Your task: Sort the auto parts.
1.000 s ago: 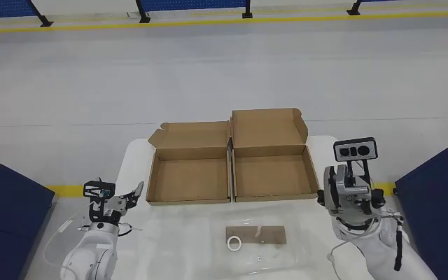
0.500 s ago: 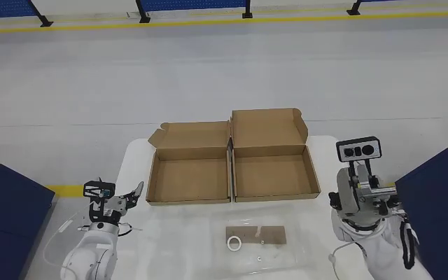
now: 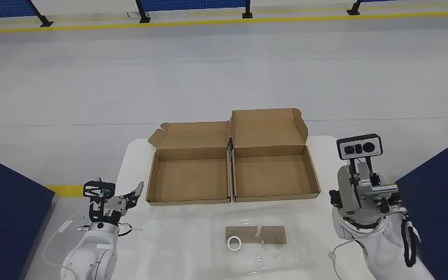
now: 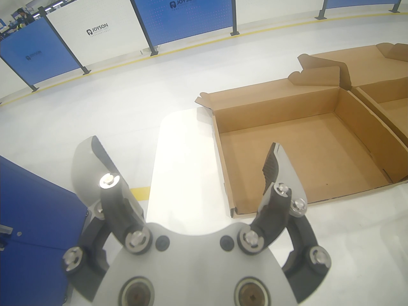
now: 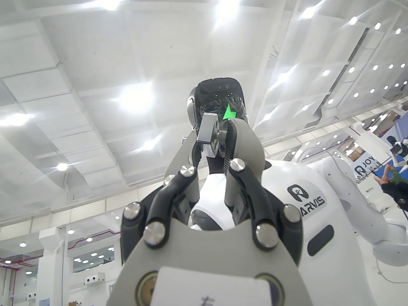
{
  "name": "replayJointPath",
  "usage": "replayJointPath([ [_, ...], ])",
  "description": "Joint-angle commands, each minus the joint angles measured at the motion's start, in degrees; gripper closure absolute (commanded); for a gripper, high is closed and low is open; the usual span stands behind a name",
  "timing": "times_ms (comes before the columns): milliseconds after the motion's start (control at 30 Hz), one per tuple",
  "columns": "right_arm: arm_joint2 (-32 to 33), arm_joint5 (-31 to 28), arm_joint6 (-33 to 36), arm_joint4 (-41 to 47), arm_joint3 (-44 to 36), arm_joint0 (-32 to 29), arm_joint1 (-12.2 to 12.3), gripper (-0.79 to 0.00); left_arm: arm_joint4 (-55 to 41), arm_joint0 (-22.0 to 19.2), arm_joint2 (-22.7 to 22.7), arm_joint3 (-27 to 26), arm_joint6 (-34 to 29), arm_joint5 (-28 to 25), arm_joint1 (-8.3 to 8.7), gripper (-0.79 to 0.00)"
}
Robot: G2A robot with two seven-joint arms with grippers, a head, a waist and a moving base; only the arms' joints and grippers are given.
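**Item:** small metal part (image 5: 207, 135), type hard to tell, pinched in the right gripper (image 5: 216, 135) and held aloft at the table's (image 3: 175, 231) 4 o'clock.
**Left gripper** (image 4: 185, 146): fingers spread, at 8 o'clock.
**Left box** (image 3: 189, 180), **right box** (image 3: 274, 175): open, at 12 o'clock.
**Step:** probably identifying the part.
**Next:** lower it into the matching box and release.

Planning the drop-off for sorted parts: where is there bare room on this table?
Both cardboard boxes are bare inside: the left box and the right box. The table is bare between the left gripper and the clear plastic. Crowded only at that plastic, near-edge centre.
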Motion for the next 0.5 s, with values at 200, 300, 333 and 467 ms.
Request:
replayJointPath([
  [200,3.5,2.3,2.7,-1.5,-0.1,-3.4,-0.6,0.0,0.0,0.0,0.0,0.0,0.0,0.0,0.0,-0.785],
  [300,4.8,2.6,3.9,-1.5,0.3,-4.9,-0.8,0.0,0.0,0.0,0.0,0.0,0.0,0.0,0.0,-0.785],
  [333,5.2,2.6,4.4,-1.7,0.5,-5.3,-0.9,0.0,0.0,0.0,0.0,0.0,0.0,0.0,0.0,-0.785],
  [467,6.4,2.4,4.9,-2.8,1.1,-5.8,-1.1,0.0,0.0,0.0,0.0,0.0,0.0,0.0,0.0,-0.785],
])
